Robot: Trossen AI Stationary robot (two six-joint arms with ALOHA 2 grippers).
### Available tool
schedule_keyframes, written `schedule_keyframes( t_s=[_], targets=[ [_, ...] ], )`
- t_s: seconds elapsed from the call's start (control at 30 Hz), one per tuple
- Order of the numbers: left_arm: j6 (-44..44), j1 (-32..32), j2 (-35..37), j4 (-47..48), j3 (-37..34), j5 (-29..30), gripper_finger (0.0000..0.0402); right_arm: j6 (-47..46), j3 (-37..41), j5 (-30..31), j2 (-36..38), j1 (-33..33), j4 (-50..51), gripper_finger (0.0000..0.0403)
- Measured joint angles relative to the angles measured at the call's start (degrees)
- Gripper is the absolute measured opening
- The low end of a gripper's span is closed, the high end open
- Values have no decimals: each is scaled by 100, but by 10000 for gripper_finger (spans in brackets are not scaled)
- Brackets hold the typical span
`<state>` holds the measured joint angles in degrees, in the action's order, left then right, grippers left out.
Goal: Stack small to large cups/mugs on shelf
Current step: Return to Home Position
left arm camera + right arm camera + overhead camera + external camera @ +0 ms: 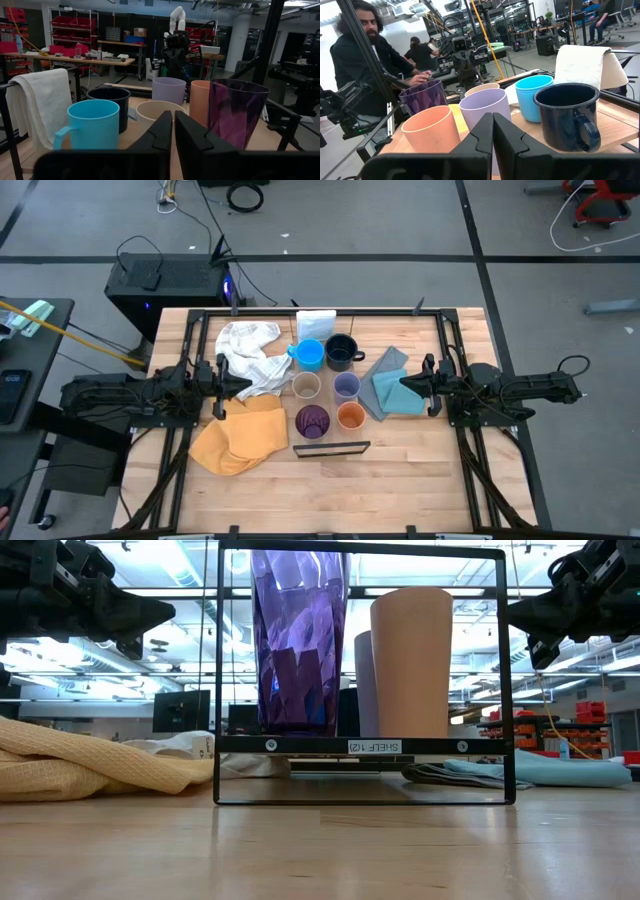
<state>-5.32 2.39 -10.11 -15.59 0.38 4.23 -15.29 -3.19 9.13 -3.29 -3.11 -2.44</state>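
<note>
At the bench's (400,480) left, left jaws are pressed together, empty. The long light wooden shelf (335,448) carries light blue mug (310,354), tan cup (306,386), dark purple tumbler (312,421), navy mug (342,351), lavender cup (346,386), orange cup (351,416): placing seems finished. Right jaws, opposite, are closed, empty

Wooden table (400,480) carried four cloths: white cloth (250,350) crumpled left of centre toward the rear; yellow cloth (238,435) just in front of it; two blue cloths (395,385) right of centre. Small white cloth hung at the rear edge. Black computer tower (165,285) sat on the floor behind. Several people (357,50) in dark clothing were present beyond the table
</note>
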Motion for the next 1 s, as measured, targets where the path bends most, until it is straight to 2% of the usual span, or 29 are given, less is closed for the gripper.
schedule_keyframes(
  t_s=[0.23, 0.6, 1.0],
  targets=[
    [2, 0, 0, 2, 0, 0, 36, 0, 1, 1, 0, 0, 0, 16],
    [1, 0, 0, 1, 0, 0, 23, 0, 1, -1, 0, -1, -2, 16],
    [2, 0, 0, 2, 2, 0, 39, 0, 1, 0, 0, -1, -1, 16]
  ],
)
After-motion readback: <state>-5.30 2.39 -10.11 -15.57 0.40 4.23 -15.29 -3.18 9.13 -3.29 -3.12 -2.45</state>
